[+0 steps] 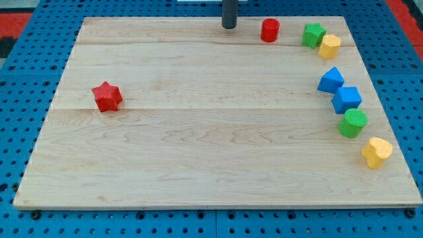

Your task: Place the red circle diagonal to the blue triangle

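Note:
The red circle (269, 30) is a short red cylinder near the view's top edge of the wooden board (198, 132), right of centre. The blue triangle (330, 80) sits at the view's right, below and to the right of the red circle, well apart from it. My tip (229, 26) is the lower end of a dark rod at the view's top centre, a short way to the left of the red circle and not touching it.
A green block (313, 34) and a yellow block (329, 47) sit right of the red circle. A blue cube (346, 99) touches the blue triangle from below, then a green cylinder (352, 123) and a yellow block (376, 152). A red star (107, 97) lies at the left.

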